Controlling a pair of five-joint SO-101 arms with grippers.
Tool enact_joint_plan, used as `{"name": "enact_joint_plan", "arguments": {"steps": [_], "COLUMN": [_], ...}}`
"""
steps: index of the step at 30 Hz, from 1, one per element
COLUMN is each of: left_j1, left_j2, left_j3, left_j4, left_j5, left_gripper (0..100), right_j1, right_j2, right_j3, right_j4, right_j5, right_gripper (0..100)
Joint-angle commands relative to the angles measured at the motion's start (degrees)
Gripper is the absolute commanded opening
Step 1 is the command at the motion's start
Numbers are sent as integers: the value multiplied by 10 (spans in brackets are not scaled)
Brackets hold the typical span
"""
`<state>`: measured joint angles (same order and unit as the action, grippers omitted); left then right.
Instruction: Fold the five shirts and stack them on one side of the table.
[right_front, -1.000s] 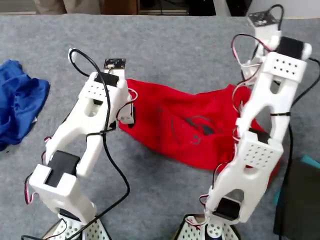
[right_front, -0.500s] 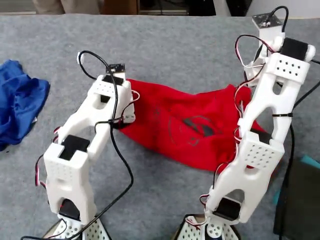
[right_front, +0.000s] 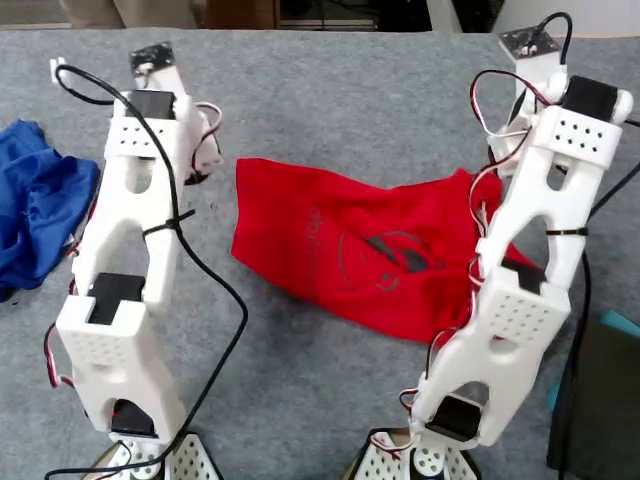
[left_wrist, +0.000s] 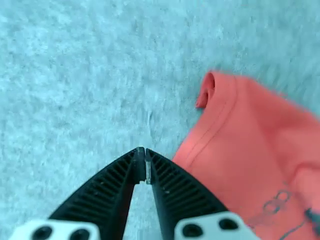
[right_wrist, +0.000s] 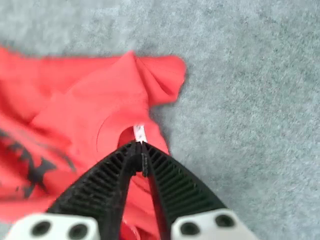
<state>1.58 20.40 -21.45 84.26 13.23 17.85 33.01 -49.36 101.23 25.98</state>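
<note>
A red shirt (right_front: 350, 250) with a dark print lies spread across the middle of the grey table. My left gripper (left_wrist: 145, 167) is shut and empty over bare table, just off the shirt's curled hem corner (left_wrist: 207, 87); in the high view it sits near the shirt's far left corner (right_front: 200, 160). My right gripper (right_wrist: 141, 156) is shut, its tips over the red shirt's collar beside a small white tag (right_wrist: 139, 133). A crumpled blue shirt (right_front: 35, 205) lies at the table's left edge.
A dark flat object (right_front: 600, 400) with a teal edge lies at the near right edge. The grey table (right_front: 350, 100) runs bare behind the red shirt. Both arm bases stand at the near edge.
My left arm has pulled away from the red shirt's left edge and swung back and leftward. The shirt's left edge now lies a bit further left. The right arm has barely moved.
</note>
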Motion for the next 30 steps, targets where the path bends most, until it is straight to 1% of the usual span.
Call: {"name": "enact_joint_plan", "arguments": {"steps": [1, 2, 4, 7, 10, 12, 15, 18, 21, 23, 25, 26, 27, 29, 30], "left_j1": [25, 33, 46, 46, 44, 47, 50, 49, 49, 50, 50, 50, 50, 49, 47], "left_j2": [-31, -32, -36, -37, -37, -37, -36, -31, -31, -31, -31, -30, -30, -30, -31], "left_j3": [33, 58, 110, 170, 219, 246, 269, 274, 274, 273, 274, 275, 276, 290, 297], "left_j4": [24, 20, 7, -22, -57, -84, -118, -147, -173, -192, -215, -223, -227, -241, -252], "left_j5": [-23, -33, -50, -54, -55, -52, -48, -18, 6, 14, 14, 15, 18, 36, 40], "left_gripper": [22, 28, 73, 136, 139, 138, 136, 136, 134, 101, 26, 13, 26, 17, 18], "right_j1": [0, 0, 0, 1, -7, -22, -62, -106, -145, -160, -166, -167, -167, -162, -160], "right_j2": [-112, -135, -183, -256, -320, -343, -352, -352, -352, -352, -352, -352, -352, -355, -355], "right_j3": [127, 175, 269, 396, 487, 538, 604, 659, 687, 690, 686, 684, 677, 666, 657], "right_j4": [12, 11, 11, 10, 2, -13, -53, -116, -158, -171, -175, -174, -171, -167, -158], "right_j5": [33, 33, 33, 36, 37, 37, 33, 32, 32, 32, 32, 32, 32, 32, 32], "right_gripper": [16, 37, 101, 187, 214, 214, 214, 214, 211, 174, 89, 40, 0, 24, 20]}}
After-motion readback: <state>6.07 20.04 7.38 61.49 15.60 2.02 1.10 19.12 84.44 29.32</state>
